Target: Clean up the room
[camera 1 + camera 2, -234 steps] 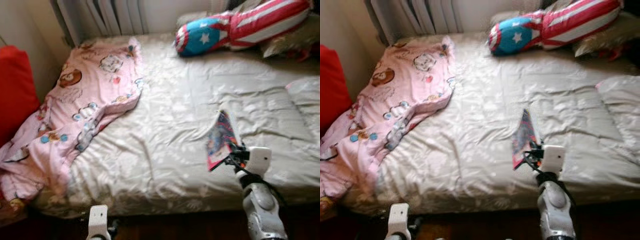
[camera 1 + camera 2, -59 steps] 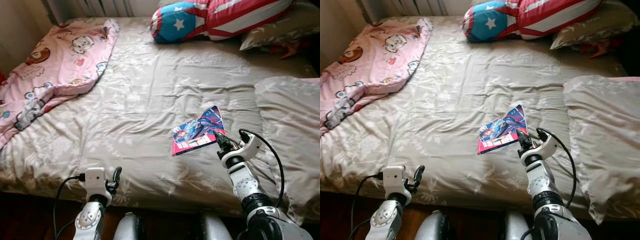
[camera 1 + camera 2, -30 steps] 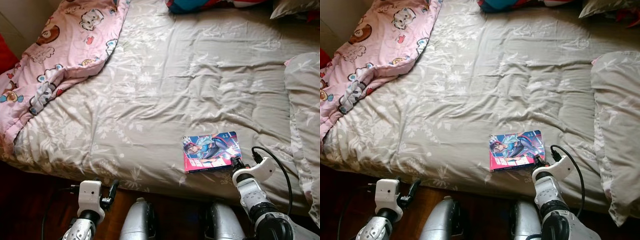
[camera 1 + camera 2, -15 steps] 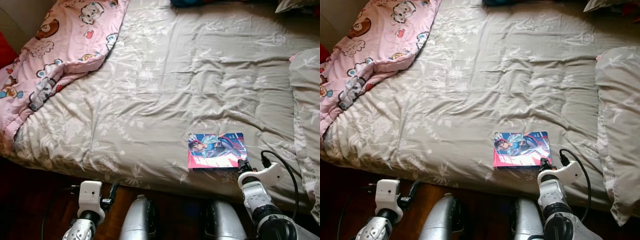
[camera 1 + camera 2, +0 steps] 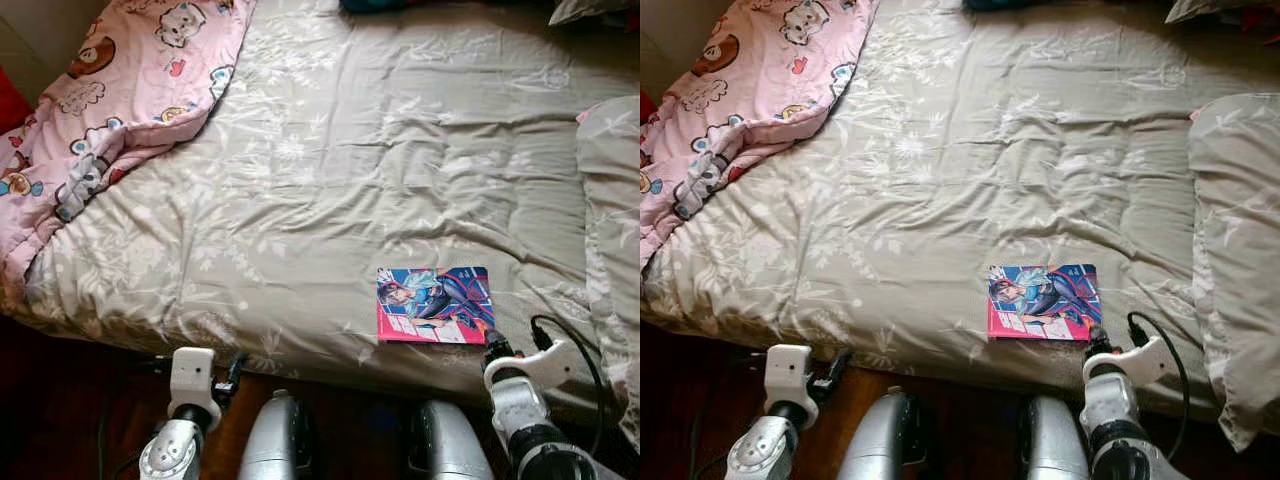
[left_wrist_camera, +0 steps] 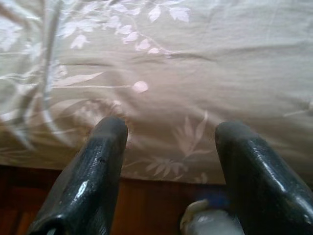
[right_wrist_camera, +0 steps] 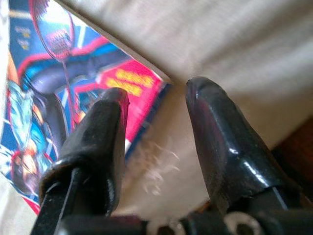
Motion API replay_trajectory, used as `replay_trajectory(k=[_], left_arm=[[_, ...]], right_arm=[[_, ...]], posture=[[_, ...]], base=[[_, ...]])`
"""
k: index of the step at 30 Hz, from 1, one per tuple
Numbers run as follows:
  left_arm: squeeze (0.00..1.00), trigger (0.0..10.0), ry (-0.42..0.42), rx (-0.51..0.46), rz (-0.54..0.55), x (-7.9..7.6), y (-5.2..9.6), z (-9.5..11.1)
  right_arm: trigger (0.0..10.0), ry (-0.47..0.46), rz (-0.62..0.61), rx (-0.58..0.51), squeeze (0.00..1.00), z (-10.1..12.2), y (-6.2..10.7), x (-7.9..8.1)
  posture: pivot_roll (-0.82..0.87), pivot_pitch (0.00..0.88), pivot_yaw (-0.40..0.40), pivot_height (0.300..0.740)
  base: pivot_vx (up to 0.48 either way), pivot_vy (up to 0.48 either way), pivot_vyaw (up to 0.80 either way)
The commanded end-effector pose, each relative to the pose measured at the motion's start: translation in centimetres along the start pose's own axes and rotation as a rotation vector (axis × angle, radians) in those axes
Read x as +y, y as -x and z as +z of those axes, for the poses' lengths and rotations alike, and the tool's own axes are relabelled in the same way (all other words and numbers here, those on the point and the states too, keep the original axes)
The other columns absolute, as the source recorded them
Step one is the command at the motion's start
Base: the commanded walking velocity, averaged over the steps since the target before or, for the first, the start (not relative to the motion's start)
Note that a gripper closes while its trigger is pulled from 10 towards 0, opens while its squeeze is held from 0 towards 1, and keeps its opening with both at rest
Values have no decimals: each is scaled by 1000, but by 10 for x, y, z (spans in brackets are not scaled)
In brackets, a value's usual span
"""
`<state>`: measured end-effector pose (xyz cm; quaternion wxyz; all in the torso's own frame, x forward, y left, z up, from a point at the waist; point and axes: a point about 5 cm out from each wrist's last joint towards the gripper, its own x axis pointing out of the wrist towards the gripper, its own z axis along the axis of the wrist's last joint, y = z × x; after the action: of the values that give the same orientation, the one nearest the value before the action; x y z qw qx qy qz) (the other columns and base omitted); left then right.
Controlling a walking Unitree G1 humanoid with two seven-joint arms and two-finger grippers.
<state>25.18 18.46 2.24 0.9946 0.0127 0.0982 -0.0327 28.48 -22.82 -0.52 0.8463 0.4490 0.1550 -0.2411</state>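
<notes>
Right wrist view: right hand (image 7: 155,95) open beside comic (image 5: 434,305).

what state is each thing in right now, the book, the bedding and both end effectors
comic book: closed, flat on the bed near its front edge
pink blanket: crumpled at the bed's left side
grey duvet: spread out, wrinkled
right end effector: open, at the book's corner
left end effector: open, empty

Both head cameras looking steeply down over the bed (image 5: 400,150), sharing its near edge and the comic book (image 5: 434,305), each wrist camera peering close along its own fingers at the bedcover
</notes>
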Motion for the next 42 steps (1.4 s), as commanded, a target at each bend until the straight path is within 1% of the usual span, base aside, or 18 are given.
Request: replay_trajectory(k=[1, 4, 5, 7, 8, 10, 12, 13, 15, 16, 18, 23, 28, 32, 36, 39, 41, 42], left_arm=[[0, 10000, -5, 51, 25, 4, 5, -14], [0, 10000, 12, 61, 38, 2, 1, -16], [0, 10000, 32, 72, 53, 2, -2, -19], [0, 10000, 49, 86, 65, 2, -4, -21], [0, 10000, 67, 106, 77, 1, -5, -25], [0, 10000, 75, 119, 83, 0, -6, -28], [0, 10000, 99, 156, 85, -2, -6, -35], [0, 10000, 99, 156, 85, -2, -6, -35], [0, 10000, 77, 187, 117, 0, -6, -40], [0, 10000, 72, 185, 116, -1, -8, -38], [0, 10000, 50, 203, 86, -6, -12, -39], [0, 10000, 89, 258, 141, 0, -9, -48], [0, 10000, 72, 362, 159, -1, 3, -67], [0, 10000, 99, 401, 197, 5, 7, -73], [0, 10000, 56, 453, 176, 5, 13, -80], [0, 10000, 43, 530, 176, 4, 23, -92], [0, 10000, 67, 573, 201, 5, 30, -99], [0, 10000, 67, 573, 201, 5, 30, -99]], right_arm=[[10000, 50, -34, 20, 0, -13, 8, -18], [10000, 180, -2, 19, 0, -16, 11, -21], [10000, 304, 43, 25, 0, -19, 13, -21], [10000, 418, 81, 30, 0, -22, 16, -21], [10000, 512, 107, 32, 0, -26, 20, -25], [10000, 539, 111, 32, 0, -26, 22, -28], [10000, 603, 132, 26, 0, -29, 27, -34], [10000, 603, 132, 26, 0, -29, 27, -34], [10000, 703, 168, 60, 0, -35, 30, -37], [10000, 718, 176, 66, 0, -35, 30, -36], [10000, 804, 185, 114, 0, -38, 29, -36], [10000, 848, 172, 154, 0, -42, 29, -38], [10000, 875, 101, 241, 0, -47, 35, -56], [10000, 870, 72, 262, 0, -50, 38, -63], [10000, 878, 41, 305, 0, -53, 43, -75], [10000, 902, 23, 347, 0, -56, 48, -84], [10000, 925, -12, 370, 0, -51, 53, -98], [10000, 925, -12, 370, 0, -51, 53, -98]], posture=[[-46, 255, 105, 652], [-63, 238, 95, 652], [-86, 223, 86, 652], [-100, 212, 80, 652], [-111, 199, 73, 652], [-114, 195, 71, 652], [-129, 180, 59, 652], [-129, 180, 59, 652], [-146, 170, 49, 652], [-155, 167, 42, 657], [-139, 150, 31, 677], [-145, 138, 22, 702], [-107, 106, 13, 740], [-124, 98, 19, 740], [-129, 89, 29, 740], [-132, 92, 29, 740], [-135, 106, 22, 740], [-135, 106, 22, 740]], base=[[0, 0, 0], [0, 0, 0], [0, 0, 0], [0, 0, 0], [0, 0, 0], [0, 0, 0], [0, 0, 0], [0, 0, 0], [0, 0, 0], [0, 0, 0], [0, 0, 0], [0, 0, 0], [0, 0, 0], [0, 0, 0], [0, 0, 0], [0, 0, 0], [0, 0, 0], [0, 0, 0]])
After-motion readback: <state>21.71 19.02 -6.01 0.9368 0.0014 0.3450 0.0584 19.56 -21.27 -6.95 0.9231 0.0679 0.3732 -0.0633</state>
